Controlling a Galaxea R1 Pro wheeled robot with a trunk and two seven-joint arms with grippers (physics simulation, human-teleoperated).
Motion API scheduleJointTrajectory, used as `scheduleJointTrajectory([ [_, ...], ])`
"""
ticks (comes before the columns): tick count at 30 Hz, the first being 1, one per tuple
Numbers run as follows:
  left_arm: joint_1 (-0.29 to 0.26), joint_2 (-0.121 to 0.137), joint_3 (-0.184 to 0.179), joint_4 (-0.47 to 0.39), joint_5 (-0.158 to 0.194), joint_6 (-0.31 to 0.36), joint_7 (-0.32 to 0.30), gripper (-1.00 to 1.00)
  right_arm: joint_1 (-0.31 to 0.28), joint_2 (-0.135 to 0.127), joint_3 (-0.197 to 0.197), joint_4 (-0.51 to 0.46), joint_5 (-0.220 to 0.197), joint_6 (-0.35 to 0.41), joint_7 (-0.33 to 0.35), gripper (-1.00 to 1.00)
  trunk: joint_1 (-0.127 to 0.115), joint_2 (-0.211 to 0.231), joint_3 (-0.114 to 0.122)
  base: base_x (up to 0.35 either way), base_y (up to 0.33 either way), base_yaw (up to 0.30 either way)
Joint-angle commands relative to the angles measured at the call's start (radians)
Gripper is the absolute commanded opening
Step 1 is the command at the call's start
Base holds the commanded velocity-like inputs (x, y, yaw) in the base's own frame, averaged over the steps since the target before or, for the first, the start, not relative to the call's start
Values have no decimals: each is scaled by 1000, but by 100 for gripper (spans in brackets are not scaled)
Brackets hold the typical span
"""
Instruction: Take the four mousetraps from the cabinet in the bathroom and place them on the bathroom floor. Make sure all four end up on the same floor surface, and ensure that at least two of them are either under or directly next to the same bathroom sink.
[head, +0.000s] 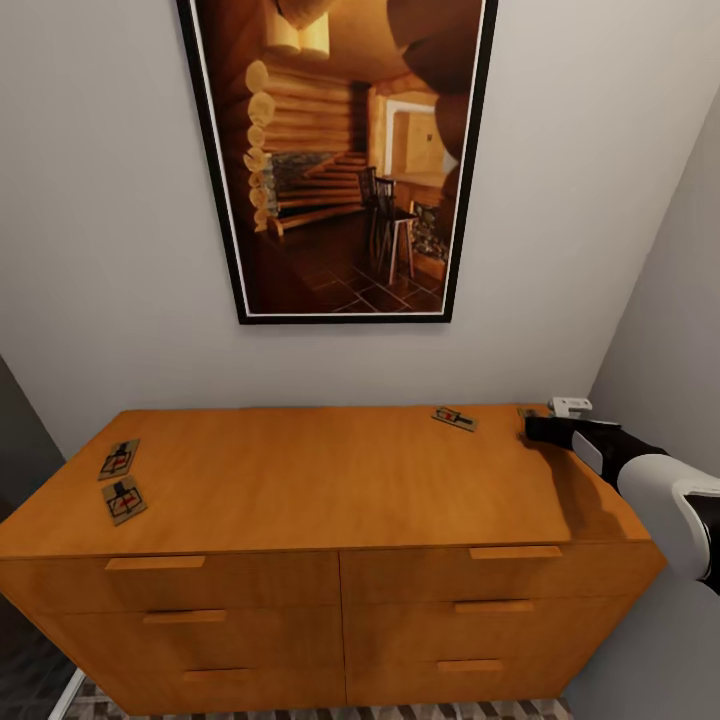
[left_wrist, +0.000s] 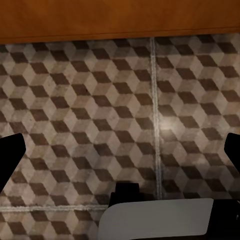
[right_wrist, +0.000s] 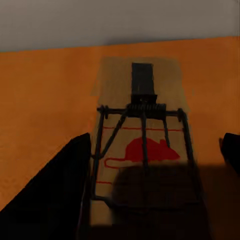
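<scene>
Four mousetraps up on the cabinet (head: 330, 480) top: two (head: 119, 459) (head: 124, 499) side by side near the left edge, one (head: 455, 418) toward the back right, a fourth (head: 527, 412) half hidden at the right gripper (head: 535, 428). Seen up close from the right wrist: that trap (right_wrist: 142, 150) flat on the wood, red mouse print showing, dark fingers (right_wrist: 55, 195) spread open either side, not touching. Left gripper (left_wrist: 120, 150) low over the bathroom floor (left_wrist: 90, 110), fingers wide apart, holding nothing.
</scene>
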Motion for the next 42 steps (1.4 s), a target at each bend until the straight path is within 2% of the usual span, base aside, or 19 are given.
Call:
scheduleJointTrajectory([
  [1, -1, 0, 0, 1, -1, -3, 0, 100, 1, 0, -4, 13, 0, 6, 5, -100, 0, 0, -1, 0, 0, 0],
  [25, -1, 0, 0, 0, -1, -3, 0, 100, 1, -1, -6, 10, 1, 6, 5, -100, 0, 0, -1, 0, 0, 0],
  [42, -1, 0, -1, 2, 0, -3, 0, 100, 2, -3, -9, -90, 1, 31, -1, -100, 0, 0, -1, 0, 0, 0],
])
